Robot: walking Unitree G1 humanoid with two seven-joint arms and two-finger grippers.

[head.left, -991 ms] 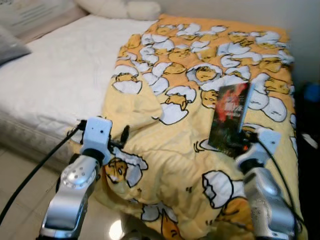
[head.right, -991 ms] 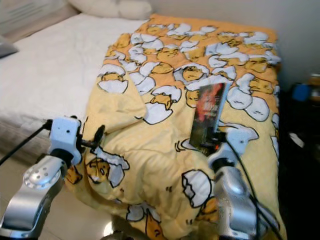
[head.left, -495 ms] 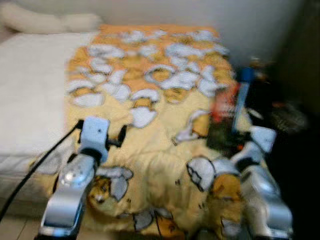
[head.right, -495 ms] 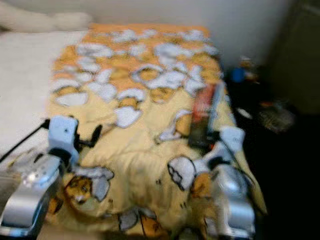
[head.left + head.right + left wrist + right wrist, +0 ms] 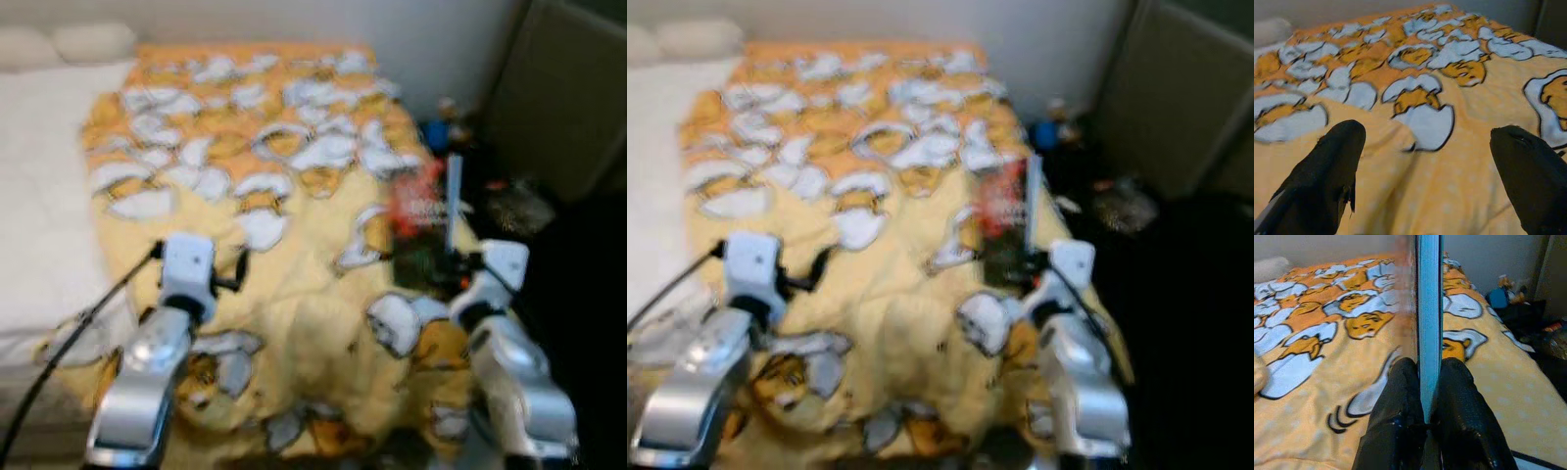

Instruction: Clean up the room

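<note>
While the whole view has swung from the bed (image 5: 39,255) toward the dark corner beyond its far side, the right gripper (image 5: 1422,382) stays clamped on a thin book (image 5: 423,220), upright above the egg-print blanket (image 5: 294,196). Likely it is being carried off to be put away. The left gripper (image 5: 1425,166) hovers wide open, empty, over the blanket. No containers can be made out.

1. This is a bedroom in a home: a bed (image 5: 39,196) with a white sheet runs from 9 to 12 o'clock.
2. A yellow blanket (image 5: 294,196) printed with cartoon eggs covers the bed's right side.
3. Pillows (image 5: 69,41) lie at 11 o'clock against a pale wall (image 5: 421,29).
4. Dark clutter (image 5: 500,196) sits on the floor at 2 o'clock.
</note>
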